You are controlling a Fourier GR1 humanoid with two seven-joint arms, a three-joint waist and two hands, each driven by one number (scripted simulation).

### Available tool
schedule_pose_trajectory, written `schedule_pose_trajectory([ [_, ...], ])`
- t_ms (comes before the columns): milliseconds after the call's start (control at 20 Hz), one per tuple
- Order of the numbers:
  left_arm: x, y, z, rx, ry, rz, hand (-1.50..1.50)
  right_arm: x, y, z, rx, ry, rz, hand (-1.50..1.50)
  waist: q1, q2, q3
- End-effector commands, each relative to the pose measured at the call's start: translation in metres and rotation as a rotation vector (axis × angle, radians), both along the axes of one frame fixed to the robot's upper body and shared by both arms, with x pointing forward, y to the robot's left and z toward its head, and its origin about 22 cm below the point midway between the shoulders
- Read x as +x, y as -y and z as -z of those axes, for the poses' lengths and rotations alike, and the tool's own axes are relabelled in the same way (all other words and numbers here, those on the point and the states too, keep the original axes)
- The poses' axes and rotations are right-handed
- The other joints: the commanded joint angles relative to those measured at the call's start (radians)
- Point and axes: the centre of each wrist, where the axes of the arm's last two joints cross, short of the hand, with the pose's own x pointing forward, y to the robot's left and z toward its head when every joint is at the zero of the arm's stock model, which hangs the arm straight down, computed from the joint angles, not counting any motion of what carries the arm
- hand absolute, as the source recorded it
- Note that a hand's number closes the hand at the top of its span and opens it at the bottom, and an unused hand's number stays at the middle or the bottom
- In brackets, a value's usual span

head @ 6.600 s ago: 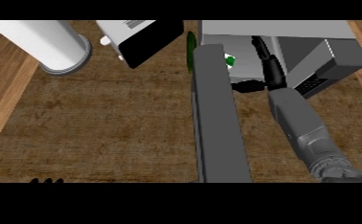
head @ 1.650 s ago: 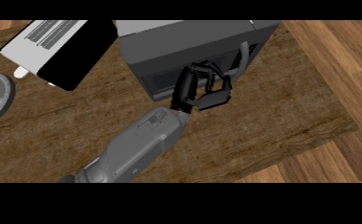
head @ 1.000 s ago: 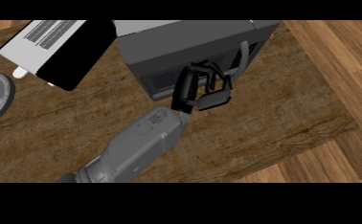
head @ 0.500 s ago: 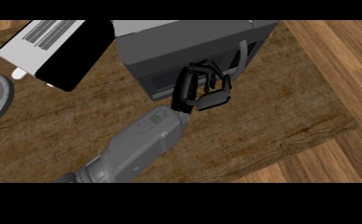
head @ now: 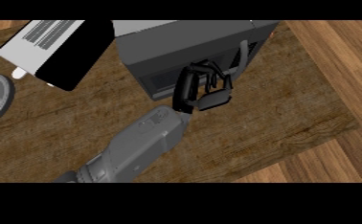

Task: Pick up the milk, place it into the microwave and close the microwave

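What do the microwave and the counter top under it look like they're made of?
The microwave looks like dark grey painted metal or plastic with a matt finish: flat, even colour and no shine. Its handle is a paler grey bar, possibly metal. The counter looks like dark brown wood, with visible grain streaks and a dull surface; paler wooden planks show beyond its edge.

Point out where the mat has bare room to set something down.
Bare mat lies right of the microwave, out to the wooden counter. More lies left of the forearm, below the white-and-black appliance. It is crowded at the microwave door, where the hand rests.
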Motion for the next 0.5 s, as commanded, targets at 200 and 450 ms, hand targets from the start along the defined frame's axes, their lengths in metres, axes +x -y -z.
schedule_pose_trajectory([
  [200, 0.023, 0.0, -0.02, -0.007, 0.023, -0.041, 1.5, 0.004, 0.012, 0.0, 0.044, -0.012, 0.001, -1.5, 0.004, 0.017, -0.001],
  [450, 0.023, 0.003, -0.022, -0.016, 0.031, -0.036, 1.5, 0.008, 0.016, 0.005, 0.089, -0.022, -0.018, -1.5, 0.003, 0.02, 0.001],
])
